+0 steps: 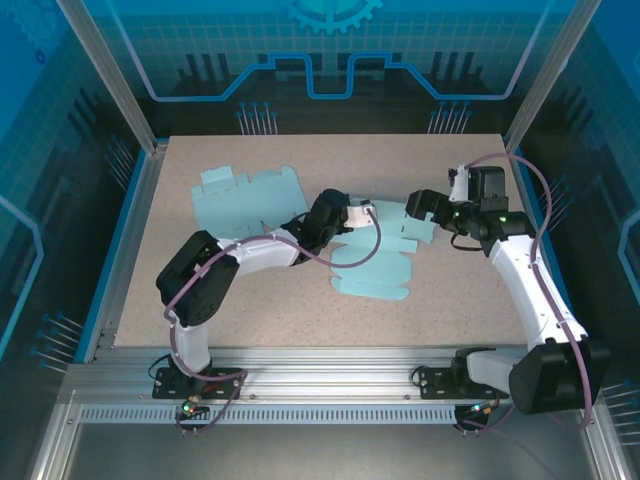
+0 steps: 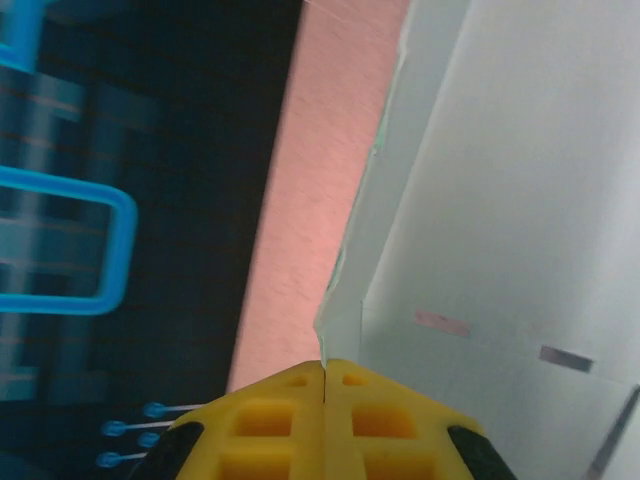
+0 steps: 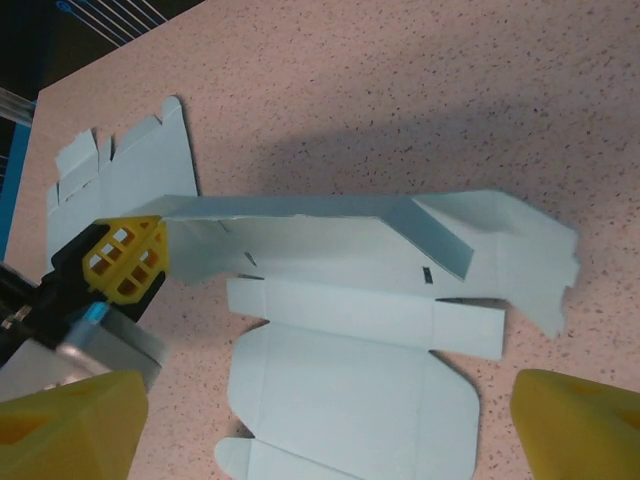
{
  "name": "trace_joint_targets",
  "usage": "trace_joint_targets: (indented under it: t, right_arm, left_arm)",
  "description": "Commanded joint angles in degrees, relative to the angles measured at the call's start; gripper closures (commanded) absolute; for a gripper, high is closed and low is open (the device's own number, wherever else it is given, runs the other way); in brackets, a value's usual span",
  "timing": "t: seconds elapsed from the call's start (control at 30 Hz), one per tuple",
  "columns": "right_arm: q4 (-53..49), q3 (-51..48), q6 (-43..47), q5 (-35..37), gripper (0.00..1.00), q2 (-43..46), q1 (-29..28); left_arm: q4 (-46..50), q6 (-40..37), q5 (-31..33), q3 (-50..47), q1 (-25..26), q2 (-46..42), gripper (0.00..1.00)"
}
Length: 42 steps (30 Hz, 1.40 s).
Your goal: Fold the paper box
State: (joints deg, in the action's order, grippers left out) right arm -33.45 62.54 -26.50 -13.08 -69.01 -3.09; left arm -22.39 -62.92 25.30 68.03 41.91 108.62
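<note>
Paper box (image 3: 350, 380) panel in left tool (image 3: 135, 257)

Speckled beige table (image 1: 470, 290): one.
Light-blue paper box (image 1: 375, 270), lying mostly flat at table centre: one.
Second flat box blank (image 1: 245, 200), far left: one.
Left gripper (image 1: 362, 212): at the paper box's upper left edge.
Right gripper (image 1: 412, 206): just beside its right flaps.

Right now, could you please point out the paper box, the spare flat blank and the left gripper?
paper box (image 3: 350, 390): right wrist view, on its flat lower panel.
spare blank (image 1: 243, 205): top external view, on its middle.
left gripper (image 3: 150, 245): right wrist view, at its shut yellow fingertips.
</note>
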Motion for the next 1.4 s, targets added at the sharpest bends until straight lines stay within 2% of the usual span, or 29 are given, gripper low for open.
trace_joint_targets:
  t: [0.0, 0.13, 0.4, 0.67, 1.0, 1.17, 1.3, 1.37]
  right_arm:
    - [0.1, -0.5, -2.2, -2.0, 0.11, -0.5, 1.2]
    - [2.1, 0.0, -4.5, -4.1, 0.14, -2.8, 1.7]
    - [5.5, 0.4, -7.0, -2.9, 0.12, -9.1, 2.7]
    - [11.1, 1.0, -8.8, -7.5, 0.16, -15.6, 2.8]
    - [15.0, 2.1, -10.8, -11.3, 0.18, -19.1, 1.8]
    - [17.7, 3.1, -11.9, -14.1, 0.27, -21.9, 0.4]
    - [19.9, 3.5, -12.2, -15.4, 0.50, -22.4, -0.8]
    - [20.1, 3.6, -11.9, -15.7, 0.56, -22.1, -1.0]
  left_arm:
    - [-17.0, -6.7, 7.0, -3.1, 1.9, 0.0, 1.00]
    - [-25.7, -10.7, 9.5, -4.3, 3.3, 2.0, 1.00]
    - [-29.5, -12.7, 10.2, -4.3, 4.4, 3.4, 1.00]
    - [-29.1, -11.5, 9.2, -5.5, 4.5, 3.6, 1.00]
    - [-30.3, -11.5, 10.1, -5.3, 4.6, 5.7, 1.00]
    - [-28.2, -7.9, 11.1, -6.3, 4.9, 3.6, 1.00]
    - [-26.2, -4.6, 13.3, -7.9, 6.1, 1.7, 1.00]
    - [-27.6, -3.5, 15.7, -8.5, 6.5, 1.3, 1.00]
